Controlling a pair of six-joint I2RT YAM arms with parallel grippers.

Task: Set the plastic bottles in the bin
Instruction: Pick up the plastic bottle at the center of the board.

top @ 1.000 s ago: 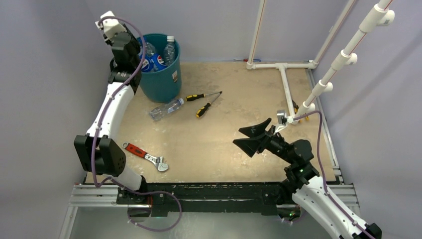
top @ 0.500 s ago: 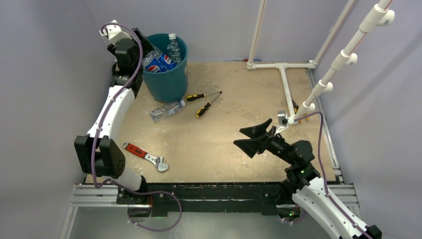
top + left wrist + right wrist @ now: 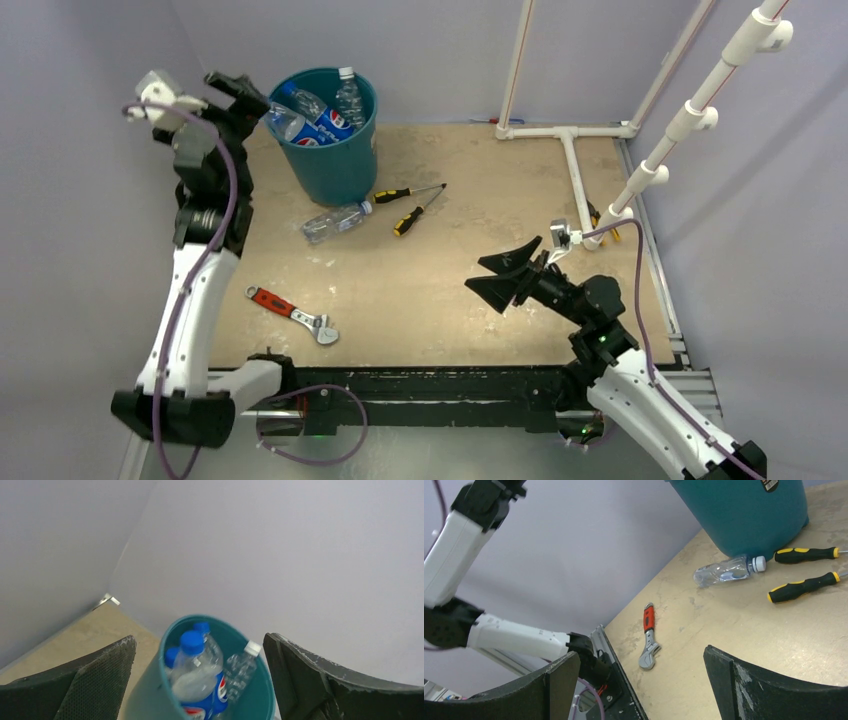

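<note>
The teal bin (image 3: pixel 335 170) stands at the table's back left and holds several plastic bottles. Among them are a blue-labelled Pepsi bottle (image 3: pixel 322 118) and a clear white-capped one (image 3: pixel 347 95). Another bottle (image 3: pixel 283 122) leans over the bin's left rim. In the left wrist view the bin (image 3: pixel 145 700) shows a blue-capped bottle (image 3: pixel 197 672) in front. My left gripper (image 3: pixel 248 100) hangs open and empty just left of the bin. One clear bottle (image 3: pixel 333 220) lies on the table by the bin's foot, also in the right wrist view (image 3: pixel 724 571). My right gripper (image 3: pixel 505 275) is open and empty over the table's right middle.
Two yellow-and-black screwdrivers (image 3: pixel 410 192) (image 3: pixel 418 213) lie right of the loose bottle. A red-handled wrench (image 3: pixel 293 313) lies near the front left. A white pipe frame (image 3: pixel 575 165) stands on the back right of the table.
My left gripper has opened and swung left, off the bin's top. The bottle it carried now rests in the bin. The bin shifted slightly right. The right arm barely moved.
</note>
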